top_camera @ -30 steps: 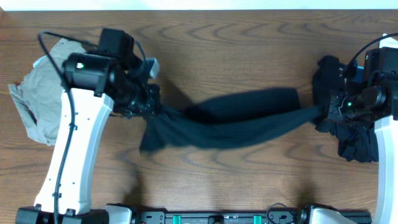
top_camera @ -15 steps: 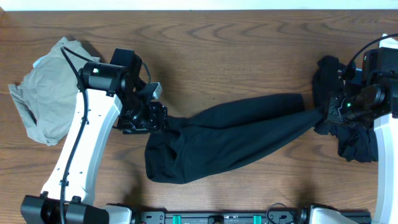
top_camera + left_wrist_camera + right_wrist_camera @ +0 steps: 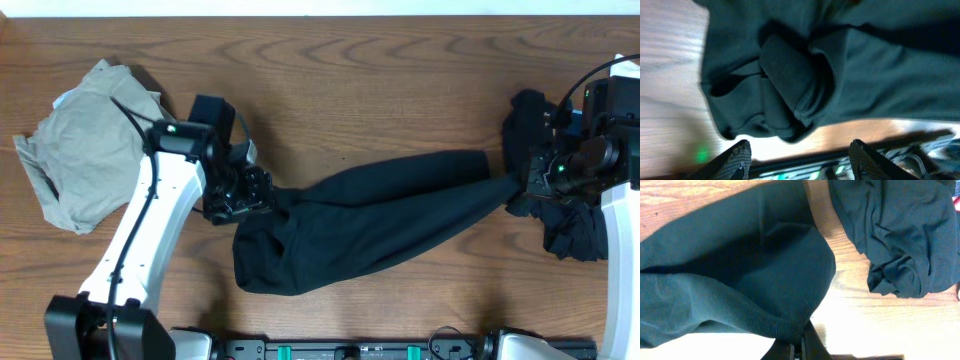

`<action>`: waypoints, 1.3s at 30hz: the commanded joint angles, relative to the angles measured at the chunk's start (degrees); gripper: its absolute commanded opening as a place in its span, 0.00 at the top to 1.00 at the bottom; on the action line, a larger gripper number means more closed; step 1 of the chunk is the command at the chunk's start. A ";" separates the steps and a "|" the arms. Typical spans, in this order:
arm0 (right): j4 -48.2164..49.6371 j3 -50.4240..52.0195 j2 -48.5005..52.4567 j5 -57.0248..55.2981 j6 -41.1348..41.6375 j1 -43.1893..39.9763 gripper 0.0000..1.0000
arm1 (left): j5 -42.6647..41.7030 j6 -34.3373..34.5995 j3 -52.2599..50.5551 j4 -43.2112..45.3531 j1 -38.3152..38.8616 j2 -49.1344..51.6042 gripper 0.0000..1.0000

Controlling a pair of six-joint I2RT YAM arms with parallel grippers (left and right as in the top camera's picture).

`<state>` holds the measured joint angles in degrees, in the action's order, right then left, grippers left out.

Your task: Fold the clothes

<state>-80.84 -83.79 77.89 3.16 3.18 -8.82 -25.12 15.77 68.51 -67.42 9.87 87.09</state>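
A long black garment point(image 3: 370, 218) lies stretched across the table's middle, bunched wider at its left end point(image 3: 805, 75). My left gripper point(image 3: 262, 192) hovers at that left end, open, nothing between its fingertips point(image 3: 738, 156). My right gripper point(image 3: 522, 183) is shut on the black garment's right end point(image 3: 740, 285), the cloth pinched where its fingers point(image 3: 810, 345) meet. A second black heap point(image 3: 565, 215) lies under the right arm and shows again as dark cloth point(image 3: 900, 235) in the right wrist view. A khaki-grey garment point(image 3: 80, 150) lies crumpled at far left.
The wooden table point(image 3: 380, 90) is bare along the back. A black rail with green lights point(image 3: 350, 350) runs along the front edge, close below the black garment's left end. Left arm's white link point(image 3: 140, 240) crosses the front left.
My left gripper let go of the black garment's left end and opened. That end dropped and spread onto the table. The left arm shifted slightly right. The right gripper kept still.
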 commanded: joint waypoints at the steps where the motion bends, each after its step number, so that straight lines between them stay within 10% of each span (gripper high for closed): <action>1: 0.07 -0.52 0.02 -0.57 -0.72 -0.48 0.99 | -5.33 8.85 -5.14 4.00 -0.13 -0.61 0.35; 28: 0.04 -0.52 0.02 -0.59 -1.57 -0.48 0.99 | -7.08 23.74 -19.54 29.66 -0.13 -0.61 0.36; 36: 0.09 -0.52 0.02 -0.59 -1.60 -0.50 0.99 | -6.97 23.98 -19.54 30.08 -0.13 -0.61 0.94; 39: 0.17 -0.52 0.02 -0.59 -1.68 -0.48 0.99 | -7.04 22.21 -18.73 30.23 -0.15 -0.85 0.94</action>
<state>-80.88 -83.79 77.91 3.14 2.33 -8.82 -32.60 39.22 49.04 -37.17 9.87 87.00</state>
